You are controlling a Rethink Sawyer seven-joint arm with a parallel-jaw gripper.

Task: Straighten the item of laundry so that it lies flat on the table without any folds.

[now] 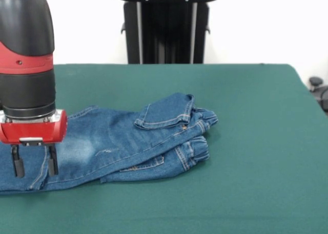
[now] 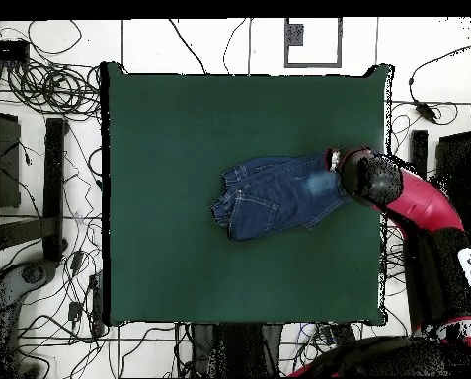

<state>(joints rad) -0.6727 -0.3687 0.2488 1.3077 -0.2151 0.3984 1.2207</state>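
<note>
Table [image 1: 256, 142]: dark green top. Jeans [image 1: 133, 142]: blue denim, near table centre, legs folded over each other, waistband end bunched. Gripper [image 1: 35, 162]: above the leg end, fingers [image 1: 18, 165] spread apart, pinching nothing.

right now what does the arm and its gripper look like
The arm is a thick round column in black with a red band across it; in the overhead view its links are red and black with a white mark on one. It ends in a red block with a small silver plate. The gripper has two short, slim black fingers. No cables show on it.
</note>
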